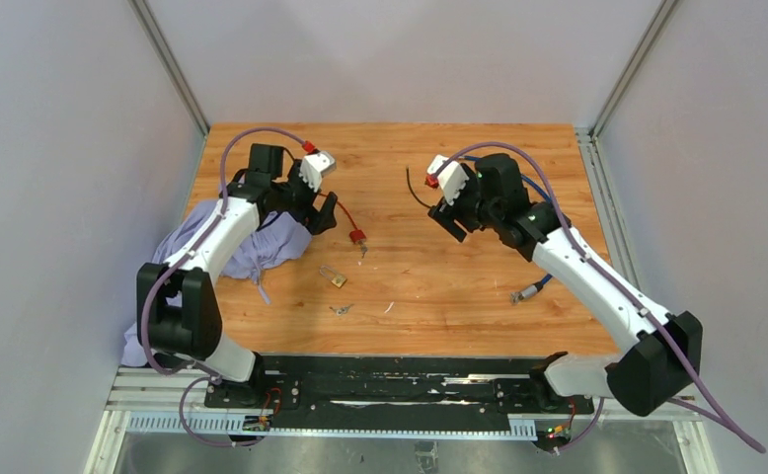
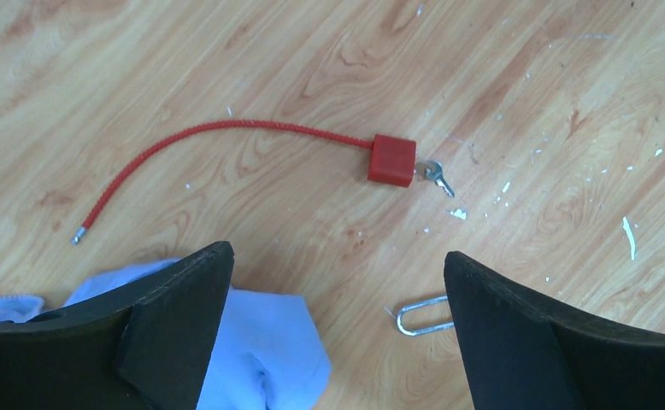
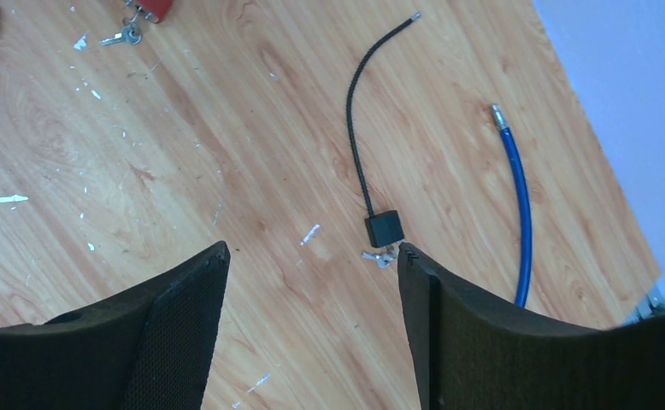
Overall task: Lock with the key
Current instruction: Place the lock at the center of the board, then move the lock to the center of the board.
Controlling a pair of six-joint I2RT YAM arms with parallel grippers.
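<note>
A red cable lock [image 2: 391, 160] lies on the wooden table with a silver key [image 2: 436, 176] in its body and its red cable [image 2: 184, 137] curving away to the left, the end free. It also shows in the top view [image 1: 357, 236]. My left gripper [image 2: 338, 256] is open and empty, hovering above and near of it. A black cable lock [image 3: 384, 228] with a key [image 3: 380, 256] lies just ahead of my right gripper [image 3: 312, 249], which is open and empty. A brass padlock [image 1: 335, 277] lies mid-table; its shackle [image 2: 423, 315] shows by my left gripper's right finger.
A light blue cloth [image 1: 252, 247] lies at the table's left edge, under the left arm. A blue cable [image 3: 520, 205] lies right of the black lock. Loose keys [image 1: 341, 309] lie near the front middle. Grey walls enclose the table.
</note>
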